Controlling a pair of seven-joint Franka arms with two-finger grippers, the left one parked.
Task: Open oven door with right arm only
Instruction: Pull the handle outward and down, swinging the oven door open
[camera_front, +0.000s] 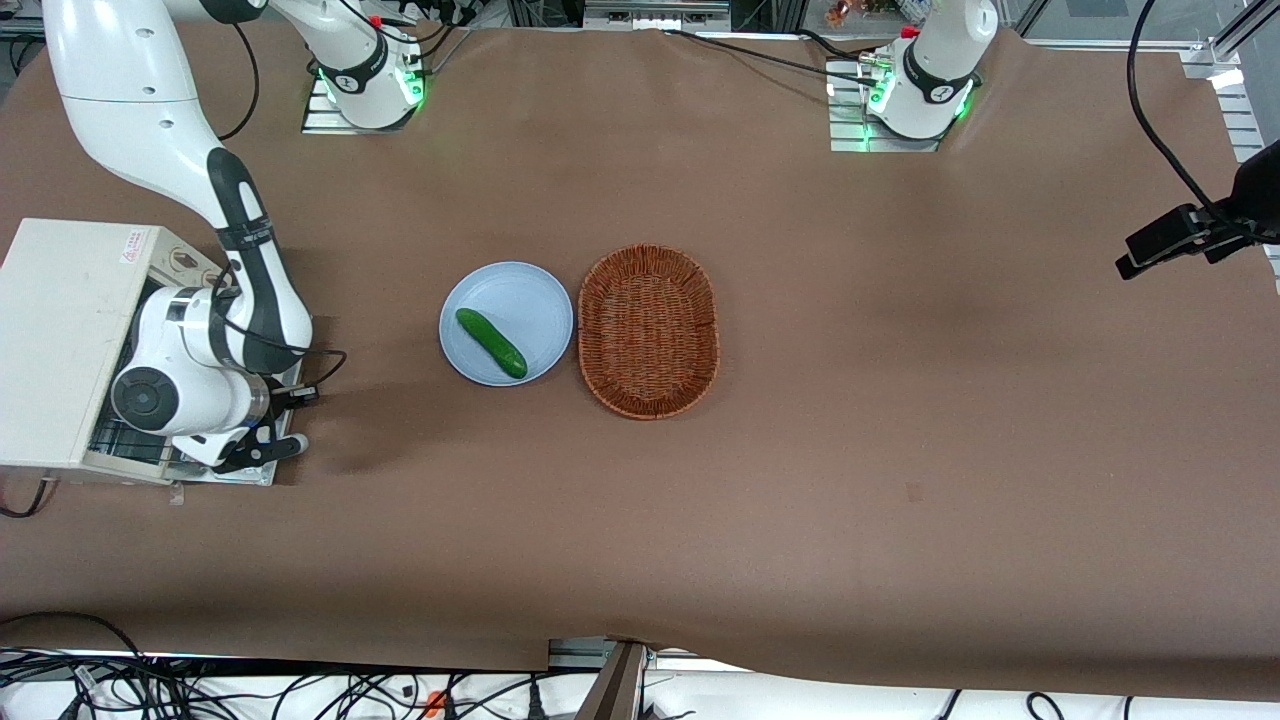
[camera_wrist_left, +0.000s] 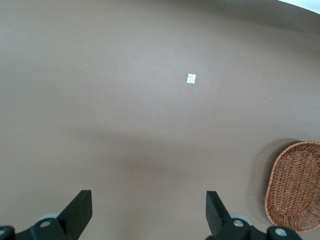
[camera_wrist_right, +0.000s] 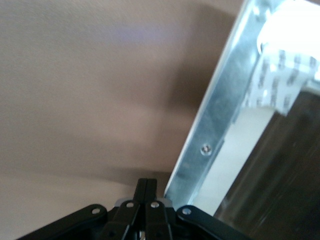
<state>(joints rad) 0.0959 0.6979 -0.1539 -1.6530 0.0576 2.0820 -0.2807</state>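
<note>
The white toaster oven (camera_front: 60, 340) stands at the working arm's end of the table. Its oven door (camera_front: 225, 474) is swung down and lies low in front of the oven, mostly hidden under the right arm (camera_front: 215, 340). The wire rack (camera_front: 125, 440) inside shows through the opening. In the right wrist view the door's shiny metal inner frame (camera_wrist_right: 210, 135) and dark glass (camera_wrist_right: 285, 170) lie close beside my gripper (camera_wrist_right: 147, 182). The gripper (camera_front: 268, 449) hovers over the door's outer edge, fingers shut together with nothing between them.
A blue plate (camera_front: 520, 290) holding a green cucumber (camera_front: 491, 342) sits mid-table, with a wicker basket (camera_front: 648, 330) beside it toward the parked arm. The parked arm's black gripper hangs at its end of the table. The basket (camera_wrist_left: 295, 185) also shows in the left wrist view.
</note>
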